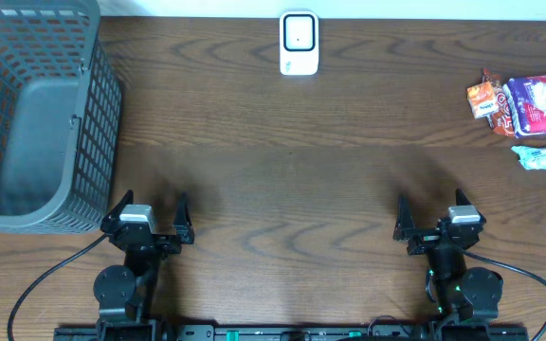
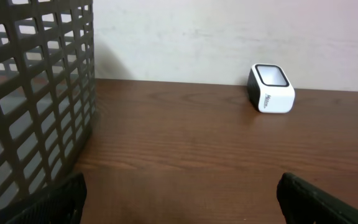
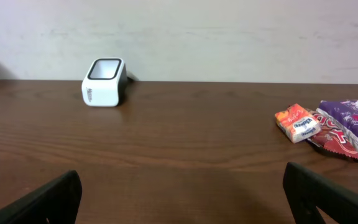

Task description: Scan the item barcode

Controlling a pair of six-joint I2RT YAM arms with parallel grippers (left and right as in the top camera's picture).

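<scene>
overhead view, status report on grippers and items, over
Left gripper and right gripper open, empty, at near edge. Snack packets untouched, far right. Scanner at far edge, centre. Nothing blocking; basket off to left.

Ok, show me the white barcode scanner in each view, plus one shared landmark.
Overhead: scanner top centre, at the far edge of the table.
Left wrist: scanner upper right of centre.
Right wrist: scanner upper left.
Shared landmark: that far edge, where it meets the pale wall.
</scene>
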